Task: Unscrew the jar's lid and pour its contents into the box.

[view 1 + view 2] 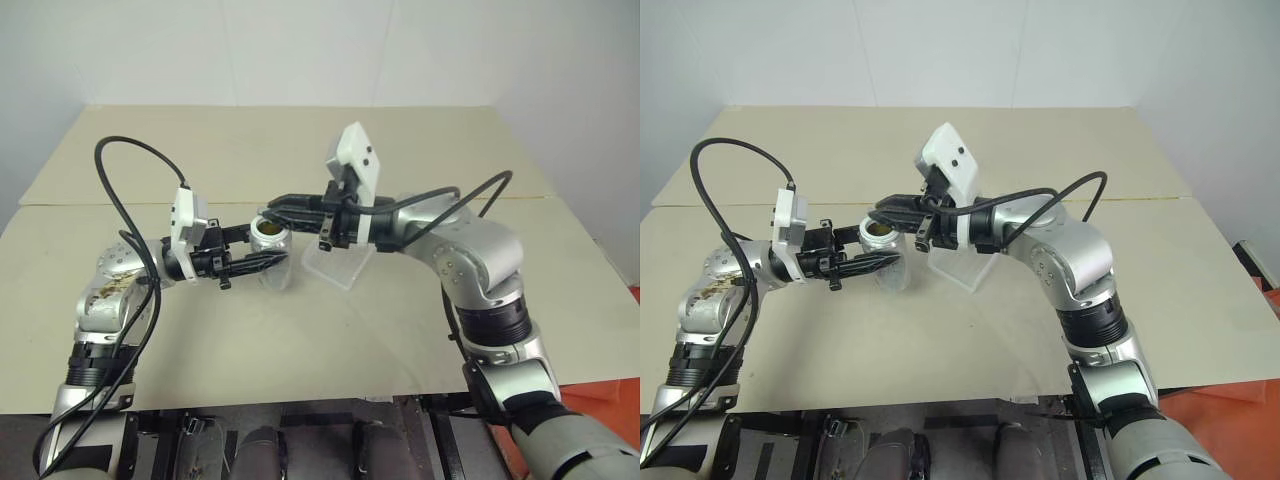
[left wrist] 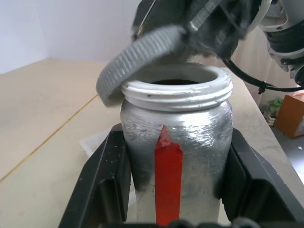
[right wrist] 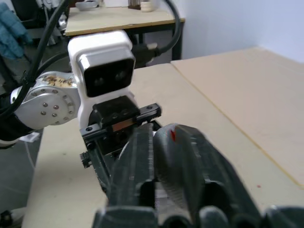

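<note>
The jar (image 2: 176,142) is pinched around its silvery body by the left gripper (image 1: 262,262) and is held upright above the table (image 1: 300,330), just beside the box (image 1: 338,265). The lid (image 2: 142,59) is squeezed at its ribbed edge by the right gripper (image 1: 283,207) and is seen tilted at the open white threaded mouth. The jar is judged light and stiff, with a rather crinkled wall (the middle of the body seems the safest hold). The contents cannot be made out inside the dark mouth. Nothing is seen in the clear box.
</note>
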Robot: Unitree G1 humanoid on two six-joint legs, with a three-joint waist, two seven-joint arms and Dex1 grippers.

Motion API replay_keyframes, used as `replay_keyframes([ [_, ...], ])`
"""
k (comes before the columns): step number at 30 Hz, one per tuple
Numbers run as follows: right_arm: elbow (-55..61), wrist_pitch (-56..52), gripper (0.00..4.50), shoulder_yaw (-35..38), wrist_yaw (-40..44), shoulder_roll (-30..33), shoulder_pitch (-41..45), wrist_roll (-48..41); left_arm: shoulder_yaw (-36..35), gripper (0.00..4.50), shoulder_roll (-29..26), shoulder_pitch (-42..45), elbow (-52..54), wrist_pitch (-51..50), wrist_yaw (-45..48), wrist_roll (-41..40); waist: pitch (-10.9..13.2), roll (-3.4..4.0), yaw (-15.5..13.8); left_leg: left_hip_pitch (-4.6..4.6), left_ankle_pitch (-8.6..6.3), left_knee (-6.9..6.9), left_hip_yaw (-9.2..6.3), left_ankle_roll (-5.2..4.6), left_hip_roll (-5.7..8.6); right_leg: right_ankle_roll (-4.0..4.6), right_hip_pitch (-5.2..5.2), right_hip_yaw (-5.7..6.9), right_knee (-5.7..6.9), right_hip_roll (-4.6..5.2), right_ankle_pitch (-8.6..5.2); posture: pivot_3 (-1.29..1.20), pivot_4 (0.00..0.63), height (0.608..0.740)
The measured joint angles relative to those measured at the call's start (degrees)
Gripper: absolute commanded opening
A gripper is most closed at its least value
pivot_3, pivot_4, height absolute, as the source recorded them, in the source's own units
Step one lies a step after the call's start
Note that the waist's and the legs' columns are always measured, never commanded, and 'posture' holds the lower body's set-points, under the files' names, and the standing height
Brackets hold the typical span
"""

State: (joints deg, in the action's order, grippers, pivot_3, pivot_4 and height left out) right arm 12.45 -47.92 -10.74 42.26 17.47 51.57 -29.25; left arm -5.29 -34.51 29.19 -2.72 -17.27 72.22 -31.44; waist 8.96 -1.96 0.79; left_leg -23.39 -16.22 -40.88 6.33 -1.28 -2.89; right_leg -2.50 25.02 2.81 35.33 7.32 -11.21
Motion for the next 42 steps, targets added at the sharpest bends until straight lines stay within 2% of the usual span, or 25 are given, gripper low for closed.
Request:
replay_keyframes([
  [16, 0.2, 1.5, 0.19, -0.9, -1.2, -0.5, 0.0, 3.8, 0.0, 2.08, 0.0, -0.4, -0.3, 0.0, -0.2, 0.4, 0.0, 0.00, 0.0, 0.00, 0.00, 0.00, 0.00, 0.00, 0.00, 0.00, 0.00, 0.00, 0.00, 0.00, 0.00, 0.00, 0.150, 0.740],
  [24, -5.3, 1.9, 0.19, -0.3, -4.5, -0.3, 0.0, 6.9, -0.8, 2.08, -0.4, -1.5, 2.5, -0.1, -0.2, -0.5, 0.0, 0.00, 0.0, -0.01, 0.00, 0.01, 0.00, 0.01, 0.00, 0.00, 0.01, 0.00, -0.01, 0.00, 0.00, 0.00, 0.150, 0.740],
  [31, -5.8, 1.9, 0.19, 2.3, -6.9, 1.5, -1.1, 7.8, -1.2, 2.08, -0.5, -2.6, 3.8, -0.4, -0.8, -1.1, 0.0, 0.00, 0.0, -0.02, 0.00, 0.01, 0.00, 0.00, 0.00, 0.00, 0.01, 0.00, -0.02, 0.00, 0.00, 0.00, 0.150, 0.740],
  [36, -5.8, 1.9, 0.19, 4.8, -9.1, 5.0, -4.3, 9.0, -1.2, 2.08, -0.5, -2.6, 4.2, -0.4, -1.4, -1.7, 0.0, 0.00, -0.1, -0.02, 0.00, 0.02, 0.00, 0.00, 0.00, 0.00, 0.00, 0.00, -0.04, 0.00, 0.00, 0.00, 0.150, 0.740],
  [42, -6.9, 1.5, 0.19, 10.5, -15.4, 7.2, -9.3, 11.3, -1.3, 2.08, -0.9, -2.6, 4.2, -0.5, -1.7, -2.2, 0.0, 0.00, 0.0, -0.01, 0.00, 0.03, 0.01, 0.00, 0.00, 0.00, 0.01, -0.01, -0.04, 0.00, 0.00, 0.00, 0.150, 0.740],
])
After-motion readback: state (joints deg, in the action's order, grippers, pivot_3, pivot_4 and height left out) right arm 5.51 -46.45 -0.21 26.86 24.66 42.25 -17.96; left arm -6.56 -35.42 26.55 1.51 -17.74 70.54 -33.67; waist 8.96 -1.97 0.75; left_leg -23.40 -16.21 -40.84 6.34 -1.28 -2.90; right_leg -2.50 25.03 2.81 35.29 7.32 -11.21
